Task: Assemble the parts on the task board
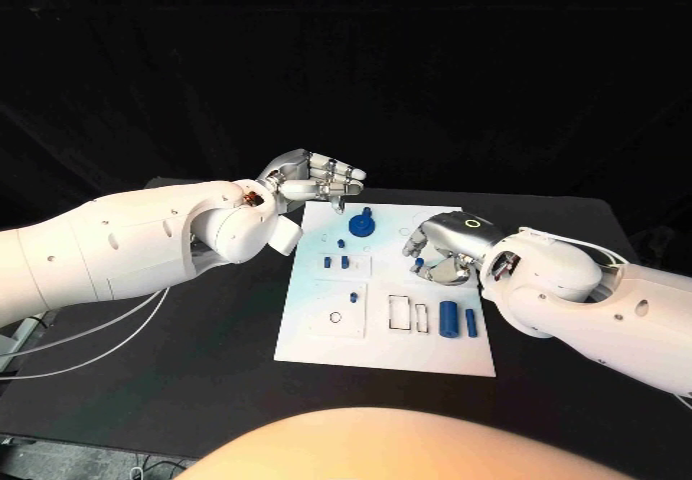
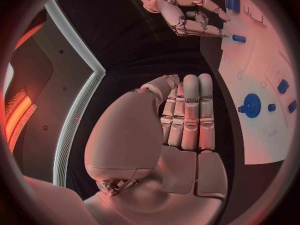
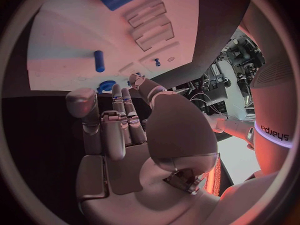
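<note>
The white task board [image 1: 387,335] lies in the middle of the black table. A blue gear [image 1: 364,222] [image 2: 252,105] stands near its far edge, with small blue pegs [image 1: 339,262] nearer the middle. Two blue cylinders [image 1: 460,319] lie by the rectangular slots [image 1: 408,314]. My left hand [image 1: 313,178] [image 2: 187,110] hovers above the board's far left corner, fingers straight and side by side, holding nothing. My right hand [image 1: 440,245] [image 3: 119,120] hangs over the far right part of the board, fingers loosely curled and empty. A short blue peg [image 1: 418,263] [image 2: 239,38] [image 3: 99,61] lies just off its fingertips.
Black table [image 1: 202,340] surrounds the board on every side. A white cable [image 1: 101,335] trails across the table at the left, under my left arm. The table's left rim [image 2: 78,115] shows as a pale strip.
</note>
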Controlling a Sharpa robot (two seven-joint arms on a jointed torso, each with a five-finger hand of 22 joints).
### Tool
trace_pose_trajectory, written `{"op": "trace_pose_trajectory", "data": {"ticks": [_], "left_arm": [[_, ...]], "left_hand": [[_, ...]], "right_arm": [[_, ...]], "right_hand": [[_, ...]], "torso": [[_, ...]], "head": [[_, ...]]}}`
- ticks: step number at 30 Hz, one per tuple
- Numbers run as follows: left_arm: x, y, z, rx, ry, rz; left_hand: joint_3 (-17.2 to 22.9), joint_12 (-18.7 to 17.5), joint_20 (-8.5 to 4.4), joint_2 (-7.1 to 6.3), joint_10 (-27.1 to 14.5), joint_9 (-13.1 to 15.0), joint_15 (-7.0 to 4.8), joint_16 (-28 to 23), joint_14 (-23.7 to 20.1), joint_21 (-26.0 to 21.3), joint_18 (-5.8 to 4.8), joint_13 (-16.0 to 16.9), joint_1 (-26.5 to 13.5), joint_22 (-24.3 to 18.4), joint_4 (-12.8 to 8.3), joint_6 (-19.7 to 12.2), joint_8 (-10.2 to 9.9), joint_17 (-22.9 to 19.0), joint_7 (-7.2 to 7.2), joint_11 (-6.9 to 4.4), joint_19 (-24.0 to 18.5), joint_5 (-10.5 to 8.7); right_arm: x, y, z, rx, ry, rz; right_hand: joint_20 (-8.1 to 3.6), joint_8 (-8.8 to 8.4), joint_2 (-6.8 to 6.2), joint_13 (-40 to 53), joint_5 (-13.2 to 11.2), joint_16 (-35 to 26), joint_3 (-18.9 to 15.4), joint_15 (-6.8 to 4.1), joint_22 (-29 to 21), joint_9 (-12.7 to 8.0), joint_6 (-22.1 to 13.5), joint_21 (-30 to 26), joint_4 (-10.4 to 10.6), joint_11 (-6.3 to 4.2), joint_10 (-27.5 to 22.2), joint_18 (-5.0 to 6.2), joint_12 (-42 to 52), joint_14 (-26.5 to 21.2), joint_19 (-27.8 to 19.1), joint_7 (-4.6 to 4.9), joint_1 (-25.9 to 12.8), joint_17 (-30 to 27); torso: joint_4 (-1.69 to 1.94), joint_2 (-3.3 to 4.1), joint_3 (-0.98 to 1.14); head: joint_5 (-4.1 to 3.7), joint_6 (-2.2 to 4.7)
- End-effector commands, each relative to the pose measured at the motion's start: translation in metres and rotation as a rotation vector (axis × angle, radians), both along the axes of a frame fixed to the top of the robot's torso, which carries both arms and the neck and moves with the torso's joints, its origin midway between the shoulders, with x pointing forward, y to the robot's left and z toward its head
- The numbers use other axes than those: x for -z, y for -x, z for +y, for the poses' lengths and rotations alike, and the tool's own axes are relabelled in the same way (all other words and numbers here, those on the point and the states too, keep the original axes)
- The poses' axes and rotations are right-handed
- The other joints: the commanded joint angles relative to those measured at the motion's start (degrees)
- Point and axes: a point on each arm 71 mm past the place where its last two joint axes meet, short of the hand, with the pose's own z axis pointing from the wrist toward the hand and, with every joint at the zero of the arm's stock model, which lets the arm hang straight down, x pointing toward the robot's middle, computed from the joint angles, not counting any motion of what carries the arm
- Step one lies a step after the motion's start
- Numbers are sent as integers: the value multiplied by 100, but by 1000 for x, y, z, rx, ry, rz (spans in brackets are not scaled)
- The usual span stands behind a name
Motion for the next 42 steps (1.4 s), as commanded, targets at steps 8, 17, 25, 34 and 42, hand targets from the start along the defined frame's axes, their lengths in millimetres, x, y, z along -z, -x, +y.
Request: {"op": "trace_pose_trajectory", "data": {"ticks": [8,17,25,34,42], "left_arm": [[-1,0,-4,23,15,2],[-1,0,-4,25,15,3],[-1,1,-5,28,17,3],[-1,1,-5,29,17,3],[-1,1,-4,29,17,3]], "left_hand": [[-26,34,-4,50,-35,-8,12,-20,-47,-26,36,6,-10,-8,-11,-28,-2,-6,13,5,-46,7],[-30,40,-3,54,-37,-9,12,-21,-48,-26,36,8,-9,-8,-15,-28,0,-7,13,5,-48,7],[-30,40,-3,54,-37,-9,12,-21,-48,-26,36,8,-9,-8,-15,-28,0,-7,13,5,-48,7],[-30,40,-3,54,-37,-9,12,-21,-48,-26,36,8,-9,-8,-15,-28,0,-7,13,5,-48,7],[-30,40,-3,54,-37,-9,12,-21,-48,-26,36,8,-9,-8,-15,-28,0,-7,13,5,-48,7]], "right_arm": [[8,-17,-13,28,95,21],[20,-26,-12,37,131,16],[29,-28,-1,19,136,36],[37,-27,5,10,129,59],[40,-27,7,12,127,69]], "right_hand": [[21,13,-85,-15,-25,-30,-50,48,38,-13,-40,23,-15,-9,-71,-37,29,430,5,-71,45,793],[21,9,-90,-24,-23,-30,-64,51,13,-18,-58,-5,-18,-4,-104,-31,34,429,-8,-97,59,793],[22,9,-51,-25,-20,-26,-53,51,25,-24,-76,0,-13,-7,-87,-32,68,431,-3,-111,85,798],[-1,47,44,-13,-19,-6,-16,14,99,-14,-10,54,14,-57,86,-41,214,438,35,-68,127,824],[-60,165,184,36,-67,40,73,-55,249,50,266,176,-19,-142,405,-67,405,457,109,-97,268,888]], "torso": [[-7,-6,1],[-5,-3,-5],[-6,-2,-3],[-12,-6,-1],[-14,-10,-4]], "head": [[-30,1],[-26,1],[-24,1],[-6,1],[-12,1]]}}
